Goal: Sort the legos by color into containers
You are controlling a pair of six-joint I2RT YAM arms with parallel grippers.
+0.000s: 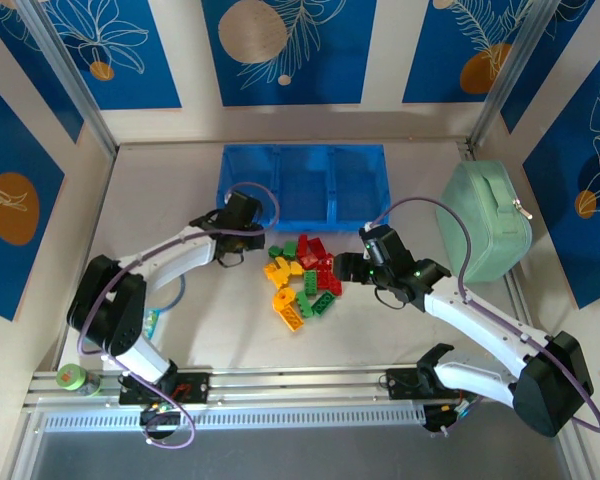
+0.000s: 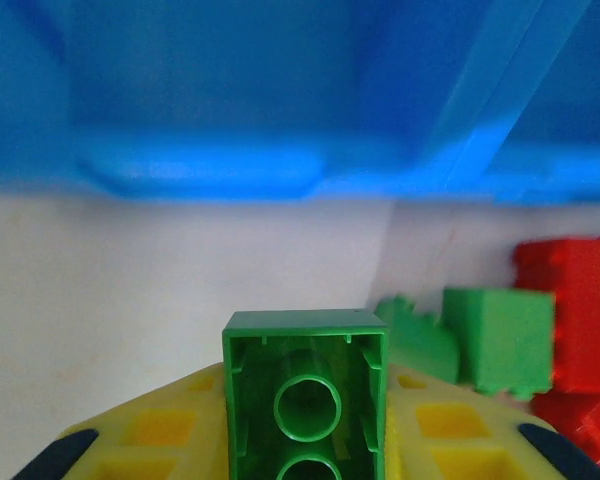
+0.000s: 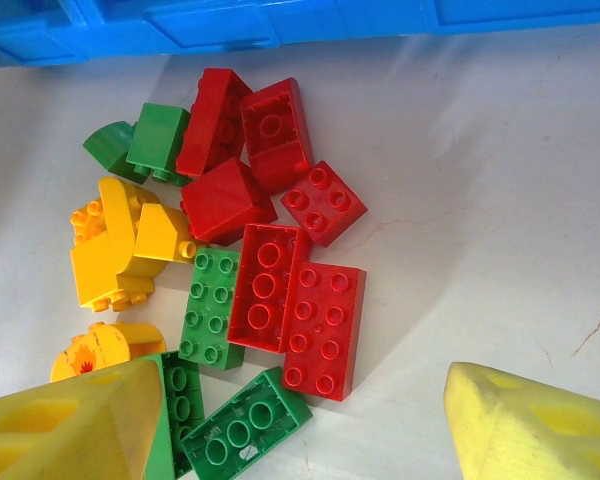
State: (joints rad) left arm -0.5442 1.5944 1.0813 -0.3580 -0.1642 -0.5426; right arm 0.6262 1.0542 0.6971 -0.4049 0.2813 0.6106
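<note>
Just short of the blue tray point(image 1: 302, 185), left gripper point(image 2: 305, 450) pinches a green brick point(image 2: 306, 375), hollow underside showing. Best: lift above the tray wall, centre over one compartment, then release. Right gripper point(image 3: 305, 410) hangs spread above the legos point(image 1: 302, 280) on the tabletop point(image 1: 170, 190).

Blue panels point(image 1: 290, 50) with white leaves and orange discs lined the cream walls point(image 1: 190, 60); the tabletop point(image 1: 165, 195) was pale, evenly lit.
</note>
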